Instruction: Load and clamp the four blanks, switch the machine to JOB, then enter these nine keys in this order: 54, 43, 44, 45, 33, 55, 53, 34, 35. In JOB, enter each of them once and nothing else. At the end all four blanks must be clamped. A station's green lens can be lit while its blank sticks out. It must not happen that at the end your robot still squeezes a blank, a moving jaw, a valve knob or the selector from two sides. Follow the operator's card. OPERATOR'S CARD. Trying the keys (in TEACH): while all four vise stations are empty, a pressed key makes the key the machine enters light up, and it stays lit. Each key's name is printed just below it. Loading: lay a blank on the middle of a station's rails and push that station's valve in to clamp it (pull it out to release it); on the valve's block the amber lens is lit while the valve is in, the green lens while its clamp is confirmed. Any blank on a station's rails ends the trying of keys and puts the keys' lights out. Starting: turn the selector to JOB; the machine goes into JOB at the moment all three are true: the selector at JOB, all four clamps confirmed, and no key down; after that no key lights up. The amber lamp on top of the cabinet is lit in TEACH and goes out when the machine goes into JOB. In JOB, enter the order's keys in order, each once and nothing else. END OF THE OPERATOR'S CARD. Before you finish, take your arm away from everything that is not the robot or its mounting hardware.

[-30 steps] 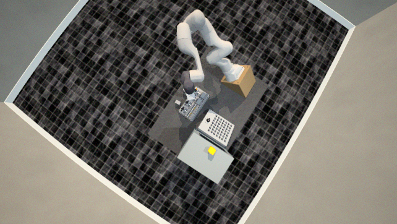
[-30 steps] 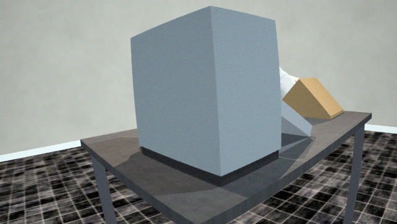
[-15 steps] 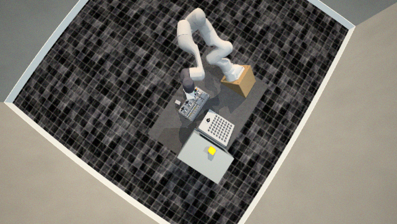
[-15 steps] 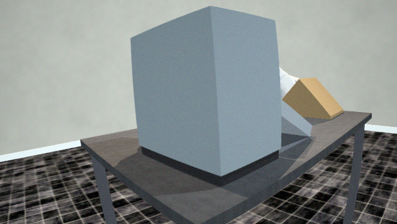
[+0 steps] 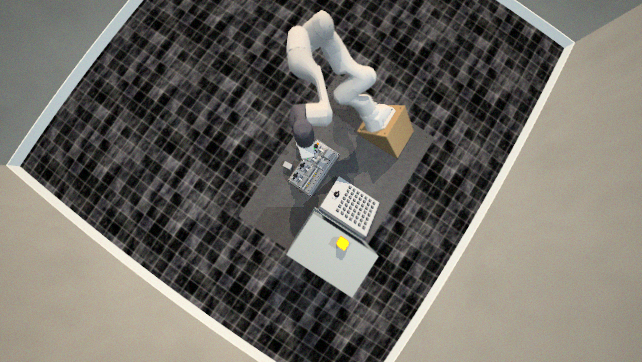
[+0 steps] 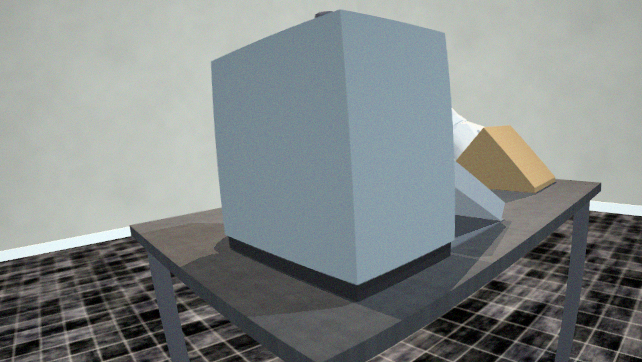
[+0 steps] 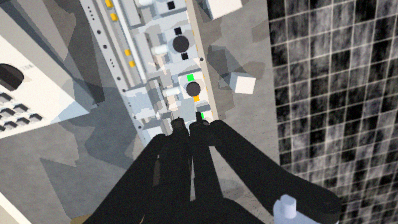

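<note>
Jaws narrow, fingertips together over one end of the vise row, and we can't tell whether they touch it! Beside that row, two pale blocks sit toward the worktop edge; we've bare surface between blocks and edge. Across a gap stands the key panel. We're gripping nothing visible. Near the tips, green and amber lenses glow around a dark knob; the blanks' seating we can't make out.

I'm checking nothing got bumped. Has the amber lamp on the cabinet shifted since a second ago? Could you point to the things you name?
No. The amber lamp (image 5: 342,243) sits at the same spot relative to the edges of the cabinet top (image 5: 320,260).
</note>
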Controlling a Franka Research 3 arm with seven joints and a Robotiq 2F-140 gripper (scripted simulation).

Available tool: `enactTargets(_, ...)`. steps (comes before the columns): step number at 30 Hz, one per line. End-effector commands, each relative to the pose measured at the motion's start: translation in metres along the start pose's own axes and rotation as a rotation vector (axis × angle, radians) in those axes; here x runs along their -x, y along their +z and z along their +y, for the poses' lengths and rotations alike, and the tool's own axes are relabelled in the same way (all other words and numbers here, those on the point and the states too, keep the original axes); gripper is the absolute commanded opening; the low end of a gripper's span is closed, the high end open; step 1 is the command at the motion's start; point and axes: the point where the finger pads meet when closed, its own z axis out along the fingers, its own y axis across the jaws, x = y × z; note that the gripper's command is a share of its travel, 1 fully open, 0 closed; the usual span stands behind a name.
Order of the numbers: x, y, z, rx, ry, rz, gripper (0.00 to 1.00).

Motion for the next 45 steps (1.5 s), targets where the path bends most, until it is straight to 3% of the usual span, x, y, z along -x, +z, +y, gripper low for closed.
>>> enactTargets(1, 0.007, -0.005, 0.003, 0.008, -0.009, -0.021, 0.0)
enactTargets(11, 0.006, -0.011, 0.004, 0.008, -0.006, -0.021, 0.0)
enactTargets(14, -0.009, -0.013, 0.012, 0.007, 0.141, -0.022, 0.0)
enactTargets(16, -0.009, -0.013, 0.012, 0.007, 0.141, -0.022, 0.0)
enactTargets(18, -0.035, -0.015, 0.028, 0.006, 0.355, -0.022, 0.0)
enactTargets(23, -0.11, -0.012, 0.083, 0.016, 0.566, -0.014, 0.0)
enactTargets(26, -0.131, -0.009, 0.102, 0.026, 0.71, -0.008, 0.0)
enactTargets(28, -0.133, -0.009, 0.104, 0.031, 0.797, -0.007, 0.0)
enactTargets(29, -0.133, -0.009, 0.104, 0.033, 0.835, -0.008, 0.4)
enactTargets(45, -0.133, -0.009, 0.104, 0.019, 1.279, -0.021, 0.4)
